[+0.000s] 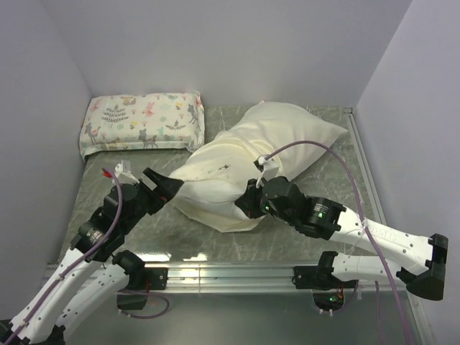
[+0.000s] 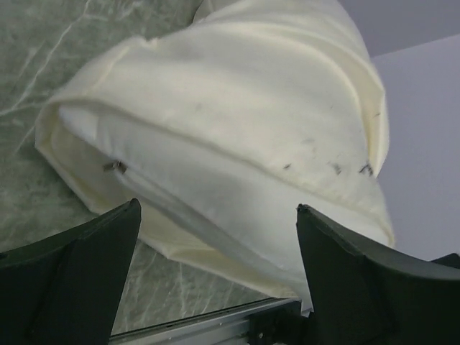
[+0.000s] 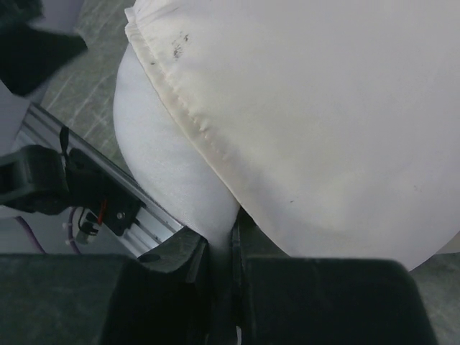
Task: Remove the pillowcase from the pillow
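At 10 o'clock on the bench [image 1: 215,244], against the back wall, lies a small floral pillow [image 1: 142,122], well apart from both arms. The left hand [image 1: 169,188] sits at about 8 o'clock from the covered bundle. It is released, its dark fingers [image 2: 72,280] spread wide with nothing between them, and it faces the bundle's near end. In the left wrist view that end is the cover's mouth, where the whiter pillow [image 2: 194,187] shows inside the cream hem. The pillowcase [image 1: 266,144] wraps most of the pillow, which runs from mid-bench up toward 1 o'clock. The right hand [image 1: 248,205] is at the bundle's 6 o'clock. It is clenched on a fold of the pillow's white fabric, just beside the stitched cream hem.
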Controlling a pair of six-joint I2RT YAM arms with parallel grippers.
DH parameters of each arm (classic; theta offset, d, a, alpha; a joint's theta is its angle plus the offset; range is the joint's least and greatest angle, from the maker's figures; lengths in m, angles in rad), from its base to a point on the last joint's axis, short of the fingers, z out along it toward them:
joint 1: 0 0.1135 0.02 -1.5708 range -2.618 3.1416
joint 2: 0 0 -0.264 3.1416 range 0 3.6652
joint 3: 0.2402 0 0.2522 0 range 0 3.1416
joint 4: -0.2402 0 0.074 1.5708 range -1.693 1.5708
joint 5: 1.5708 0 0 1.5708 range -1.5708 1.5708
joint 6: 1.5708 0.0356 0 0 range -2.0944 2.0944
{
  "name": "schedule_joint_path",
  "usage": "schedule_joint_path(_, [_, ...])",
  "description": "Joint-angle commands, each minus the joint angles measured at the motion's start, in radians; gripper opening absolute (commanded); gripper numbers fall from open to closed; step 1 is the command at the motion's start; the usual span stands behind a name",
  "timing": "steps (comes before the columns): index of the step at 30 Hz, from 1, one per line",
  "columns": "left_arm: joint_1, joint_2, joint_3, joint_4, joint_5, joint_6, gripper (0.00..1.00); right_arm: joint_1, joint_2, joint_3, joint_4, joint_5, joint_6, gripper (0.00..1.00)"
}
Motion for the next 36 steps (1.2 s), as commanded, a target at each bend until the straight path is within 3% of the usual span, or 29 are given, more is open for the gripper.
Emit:
schedule_joint_path(1, [-0.005,-0.036,-0.037,-0.004,0.082,-0.082,0.94,-0.038,0.03,0.121,0.147,0.027,0.011,0.0])
schedule_joint_path(6, [-0.003,-0.087,-0.143,0.078,0.153,-0.119,0.98,-0.05,0.079,0.186,0.146,-0.006,-0.003,0.0])
schedule_joint_path(14, [-0.003,-0.067,-0.298,0.457,0.262,-0.203,0.99,-0.05,0.116,0.144,0.201,-0.049,0.031,0.0])
schedule_joint_path(21, [-0.005,-0.148,-0.442,0.656,0.274,-0.285,0.99,-0.033,0.129,0.12,0.224,-0.059,0.046,0.0])
schedule_joint_path(30, [-0.003,-0.234,-0.493,0.681,0.291,-0.265,0.99,-0.018,0.135,0.098,0.238,-0.06,0.069,0.0])
schedule_joint_path(36, [-0.003,-0.082,-0.477,0.781,0.305,-0.253,0.99,0.007,0.138,0.114,0.227,-0.043,0.066,0.0])
